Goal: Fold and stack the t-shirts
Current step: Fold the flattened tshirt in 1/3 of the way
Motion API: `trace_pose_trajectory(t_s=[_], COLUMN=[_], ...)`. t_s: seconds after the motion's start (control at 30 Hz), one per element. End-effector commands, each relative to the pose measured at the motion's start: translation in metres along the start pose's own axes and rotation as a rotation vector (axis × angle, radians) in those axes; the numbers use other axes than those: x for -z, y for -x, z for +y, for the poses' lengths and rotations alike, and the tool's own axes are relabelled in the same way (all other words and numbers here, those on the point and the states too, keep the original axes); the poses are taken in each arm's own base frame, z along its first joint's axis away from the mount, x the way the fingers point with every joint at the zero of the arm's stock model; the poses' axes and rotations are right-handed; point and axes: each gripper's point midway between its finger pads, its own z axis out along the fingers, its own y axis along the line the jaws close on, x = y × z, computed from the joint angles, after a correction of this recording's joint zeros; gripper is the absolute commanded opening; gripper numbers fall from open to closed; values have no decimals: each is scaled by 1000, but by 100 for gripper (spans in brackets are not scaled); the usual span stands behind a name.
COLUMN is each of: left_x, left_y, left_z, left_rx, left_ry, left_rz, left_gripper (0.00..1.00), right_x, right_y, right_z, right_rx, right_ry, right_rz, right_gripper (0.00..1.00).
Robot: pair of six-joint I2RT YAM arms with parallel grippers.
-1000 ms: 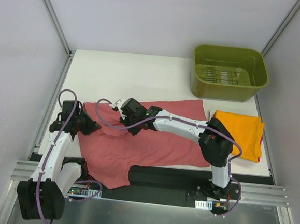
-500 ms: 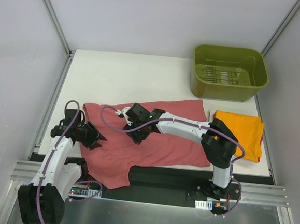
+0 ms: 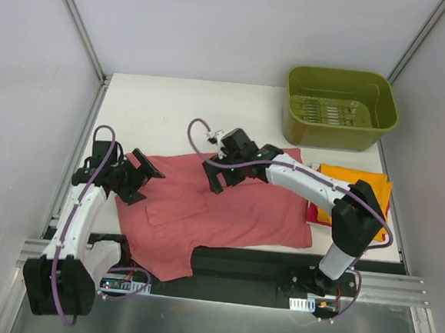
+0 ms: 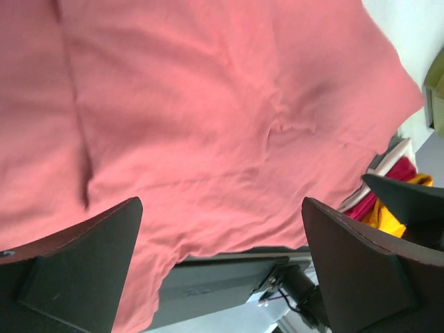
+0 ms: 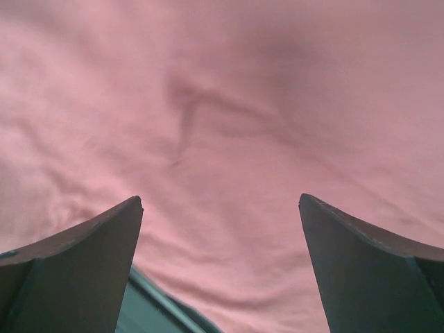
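The dusty-red t-shirt (image 3: 234,210) lies spread across the table's near half, a sleeve hanging over the front edge. A narrow flap is folded over on its left part. My left gripper (image 3: 146,182) hovers open over the shirt's left edge with nothing between its fingers. In the left wrist view the gripper (image 4: 220,202) looks down on the red cloth (image 4: 208,104). My right gripper (image 3: 223,178) stands open above the shirt's far middle. In the right wrist view the gripper (image 5: 220,199) holds nothing and the cloth (image 5: 229,104) fills the view. The folded orange t-shirt (image 3: 359,196) lies at the right on a magenta one (image 3: 312,213).
A green tub (image 3: 340,106) stands at the table's far right corner. The white table (image 3: 173,109) shows bare beyond the shirt. A dark front rail (image 4: 222,277) runs below the hanging sleeve. Side walls close in left and right.
Both grippers opened and let go of the red shirt, then lifted, the right one also moving right and toward the far side. A folded flap now lies on the shirt's left part.
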Motion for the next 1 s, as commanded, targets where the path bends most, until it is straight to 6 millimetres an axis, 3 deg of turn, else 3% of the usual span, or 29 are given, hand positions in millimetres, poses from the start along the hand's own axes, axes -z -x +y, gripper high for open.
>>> trace_pose_trajectory(t_s=[0.0, 0.13, 0.3, 0.4, 0.53, 0.67, 0.97], left_x=[-19, -52, -89, -108, -117, -130, -159], left_y=[24, 52, 75, 94, 118, 142, 214], left_z=[-33, -35, -27, -15, -13, -9, -29], left_rx=[-28, -11, 20, 46, 29, 27, -38], left_ry=[-100, -37, 57, 145, 193, 250, 266], left_rz=[-4, -6, 30, 5, -27, -51, -86], left_gripper=[99, 99, 99, 99, 99, 99, 99], right_x=[2, -6, -22, -33, -50, -62, -78], right_y=[16, 11, 2, -3, -8, 0, 44], right_z=[-55, -112, -145, -155, -162, -170, -197], right_rx=[-200, -320, -468, -514, -552, -563, -522], right_ry=[-74, -182, -173, -169, -147, -129, -110], right_rz=[-68, -58, -25, 5, 52, 66, 32], right_gripper=[99, 100, 99, 99, 99, 100, 100])
